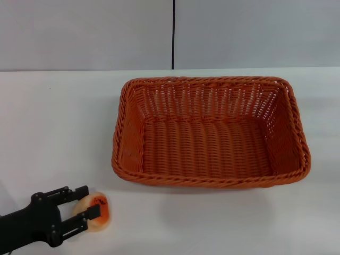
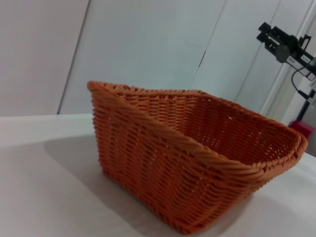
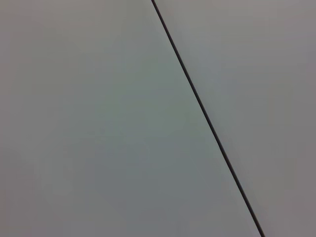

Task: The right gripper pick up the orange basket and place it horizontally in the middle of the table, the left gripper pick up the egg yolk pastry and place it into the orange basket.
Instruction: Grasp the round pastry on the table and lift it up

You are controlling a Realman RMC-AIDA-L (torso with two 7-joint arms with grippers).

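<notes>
The orange basket [image 1: 211, 133] lies lengthwise on the white table [image 1: 53, 122], a little right of centre, and nothing shows inside it. It also fills the left wrist view as a basket [image 2: 187, 158] seen from one corner. The egg yolk pastry [image 1: 102, 219] rests on the table near the front left edge, orange-red patch facing up. My left gripper [image 1: 93, 201] reaches in from the lower left, open. One finger passes on the far side of the pastry and the other crosses over its top. My right gripper is out of the head view.
A grey wall [image 1: 85, 32] with a dark vertical seam [image 1: 173, 32] runs behind the table. The right wrist view shows only that wall and the seam [image 3: 207, 123]. My right arm with its black gripper [image 2: 289, 44] rises beyond the basket in the left wrist view.
</notes>
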